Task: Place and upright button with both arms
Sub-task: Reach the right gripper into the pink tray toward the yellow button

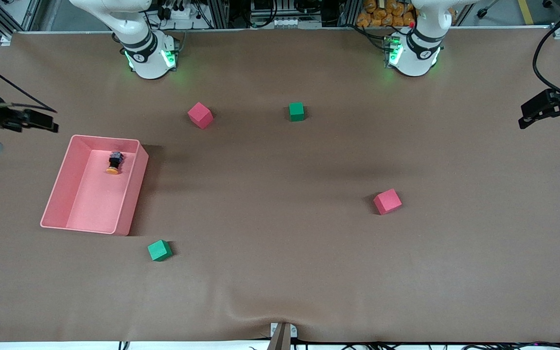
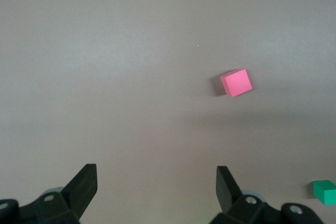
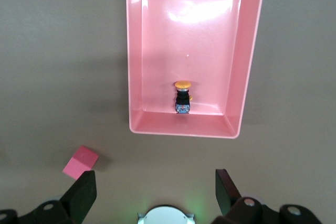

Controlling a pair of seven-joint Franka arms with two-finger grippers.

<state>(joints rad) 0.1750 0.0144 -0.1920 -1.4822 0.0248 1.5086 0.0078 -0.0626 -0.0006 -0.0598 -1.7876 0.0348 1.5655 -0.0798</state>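
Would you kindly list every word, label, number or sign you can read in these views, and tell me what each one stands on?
No readable text appears in any view.
The two white arm bases show small dark round marks, too small to read.
The tiny orange-capped black push-button in the pink rectangular plastic tray shows no legible label.
The red and green foam cubes are plain.

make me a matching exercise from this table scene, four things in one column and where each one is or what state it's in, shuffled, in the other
Things:
1. button
2. pink tray
3. left end effector
4. right end effector

Places or states:
A. open, hanging over bare table at the left arm's end
B. lying on its side in the tray
C. on the table toward the right arm's end
D. open, hanging over the table beside the tray

Pairs: 1-B, 2-C, 3-A, 4-D
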